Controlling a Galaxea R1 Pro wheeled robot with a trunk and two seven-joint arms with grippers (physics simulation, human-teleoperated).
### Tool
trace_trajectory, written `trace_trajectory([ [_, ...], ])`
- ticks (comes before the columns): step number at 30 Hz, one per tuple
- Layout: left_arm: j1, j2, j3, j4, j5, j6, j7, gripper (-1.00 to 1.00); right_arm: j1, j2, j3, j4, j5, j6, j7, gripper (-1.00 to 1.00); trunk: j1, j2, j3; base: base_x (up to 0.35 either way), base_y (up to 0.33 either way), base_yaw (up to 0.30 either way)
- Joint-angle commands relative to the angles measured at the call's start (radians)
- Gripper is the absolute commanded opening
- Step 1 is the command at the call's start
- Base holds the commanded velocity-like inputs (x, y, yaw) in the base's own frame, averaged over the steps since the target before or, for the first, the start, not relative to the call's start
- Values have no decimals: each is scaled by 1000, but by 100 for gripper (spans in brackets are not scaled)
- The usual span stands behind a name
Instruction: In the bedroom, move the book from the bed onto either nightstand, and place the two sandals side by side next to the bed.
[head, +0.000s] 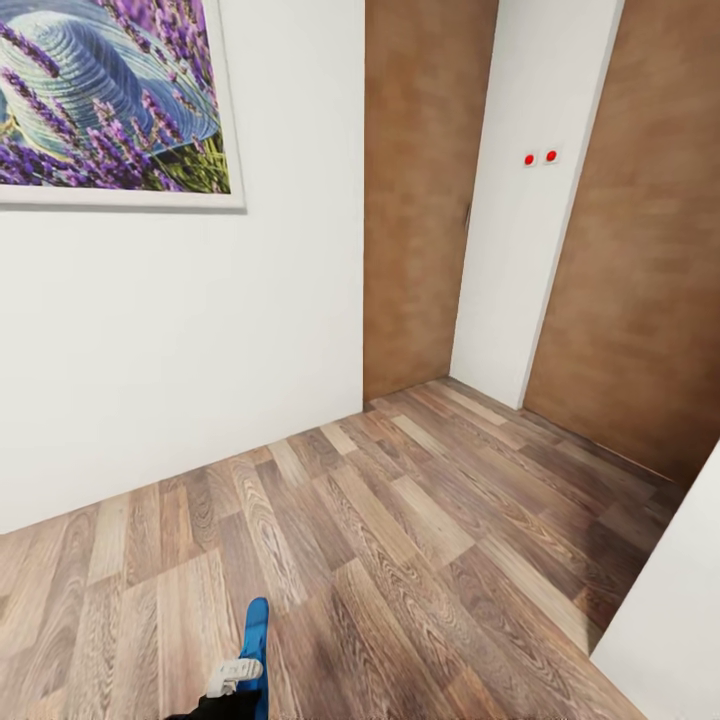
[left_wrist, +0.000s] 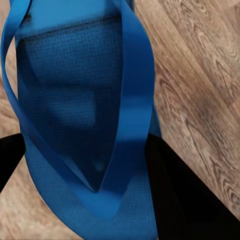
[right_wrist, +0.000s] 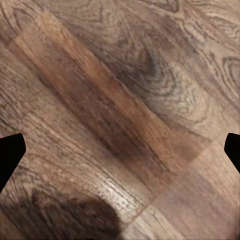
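A blue sandal (left_wrist: 80, 125) hangs pinched in my left fingers (left_wrist: 165, 195) above the plank floor (head: 420, 540). My right fingers (right_wrist: 120, 145) spread wide, empty. Held by its edge, it may slip while travelling.

Sandal (left_wrist: 75, 100) looking like matt blue foam, finely dimpled, straps smoother. Floor (head: 420, 540) showing grained wood planks, slight sheen. Walls (head: 180, 340) looking plain matt white.
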Motion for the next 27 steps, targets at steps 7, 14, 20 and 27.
trace_trajectory([
  [7, -1, 1, -6, 0, 7, -1, -2, -100, 0, 0, -3, -1, -4, 6, 4, 100, 0, 0, -12, 0, 0, 0],
  [14, -1, 1, -6, 0, 7, -1, -2, -100, 0, 0, -3, -1, 0, 5, 4, 100, 0, 0, -20, 0, 0, 0],
  [20, -1, 1, -6, -1, 7, -1, -2, -100, 0, 1, -3, -1, 1, 5, 4, 100, 0, 0, -22, 0, 0, 0],
  [27, -1, 1, -5, -1, 7, -1, -3, -100, 0, 1, -3, -1, 1, 5, 4, 100, 0, 0, -32, 0, 0, 0],
])
